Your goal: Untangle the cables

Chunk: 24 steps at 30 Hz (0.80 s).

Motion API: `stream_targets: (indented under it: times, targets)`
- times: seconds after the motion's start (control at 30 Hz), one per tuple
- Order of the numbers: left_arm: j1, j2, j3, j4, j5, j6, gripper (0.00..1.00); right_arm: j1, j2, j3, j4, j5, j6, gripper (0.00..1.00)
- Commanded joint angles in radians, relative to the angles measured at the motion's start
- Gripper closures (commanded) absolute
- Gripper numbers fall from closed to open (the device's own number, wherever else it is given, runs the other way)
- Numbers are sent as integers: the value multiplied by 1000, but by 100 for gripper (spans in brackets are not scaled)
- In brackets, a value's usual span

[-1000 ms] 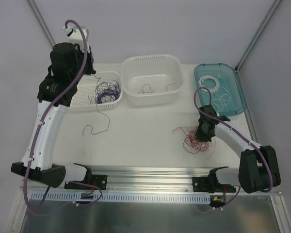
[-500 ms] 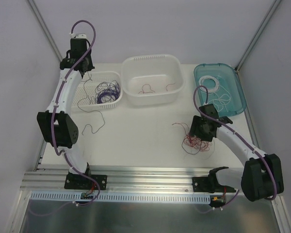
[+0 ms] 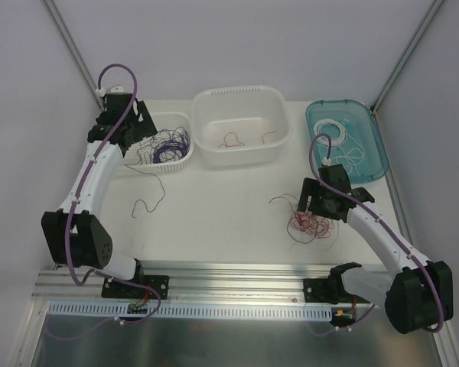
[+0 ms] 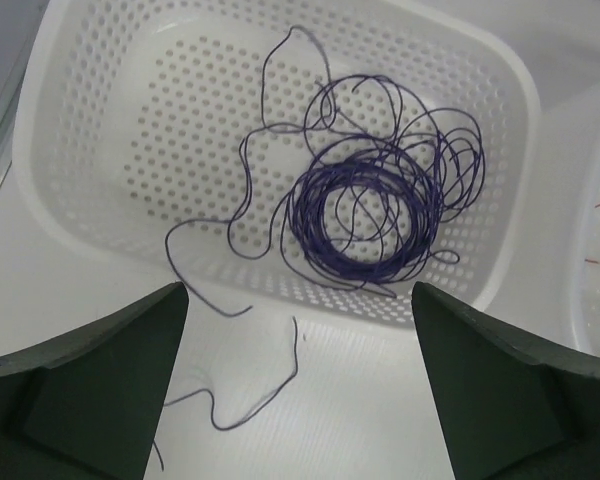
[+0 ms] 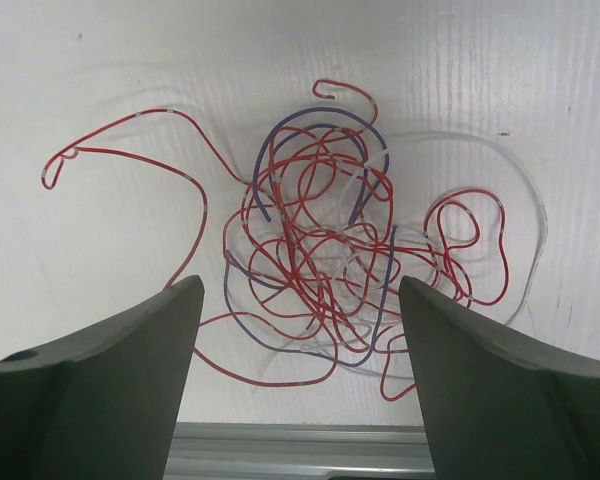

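A tangle of red, purple and white cables (image 3: 310, 223) lies on the table at the right and fills the right wrist view (image 5: 320, 260). My right gripper (image 3: 310, 205) hangs just above it, open, with nothing between its fingers (image 5: 300, 280). A coil of purple cables (image 3: 168, 145) rests in the perforated white basket (image 3: 190, 134) at the back left. One purple strand (image 3: 149, 200) trails over the basket's rim onto the table (image 4: 250, 400). My left gripper (image 3: 130, 128) is over the basket's left end, open and empty (image 4: 300, 290).
A deep white tub (image 3: 237, 92) at the back middle holds a few red cables (image 3: 233, 141). A teal tray (image 3: 379, 145) at the back right holds white cables (image 3: 344, 145). The metal rail (image 3: 237, 275) runs along the near edge, just in front of the tangle.
The left arm has swung down over the basket and its gripper has opened. The right gripper has opened above the tangle and shifted slightly.
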Motion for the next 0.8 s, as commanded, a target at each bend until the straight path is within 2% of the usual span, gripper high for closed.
stream_targets:
  times: [0.0,0.13,0.23,0.33,0.5,0.77]
  targets:
    - [-4,-133,-153,34,-13,-148,5,4,-29,10,40,11,-29,15]
    - [-6,-283,-464,169,24,-273,12,4,-40,-12,70,-9,-40,9]
    - [-13,-336,-627,301,7,-320,17,5,-41,-20,84,-30,-46,7]
    - [-42,-333,-708,370,-10,-314,21,4,-41,-20,84,-41,-56,7]
    - [-86,-262,-744,396,10,-253,23,4,-52,-24,80,-44,-59,7]
    - [-121,-144,-702,358,107,-180,30,5,-75,-44,75,-49,-46,7]
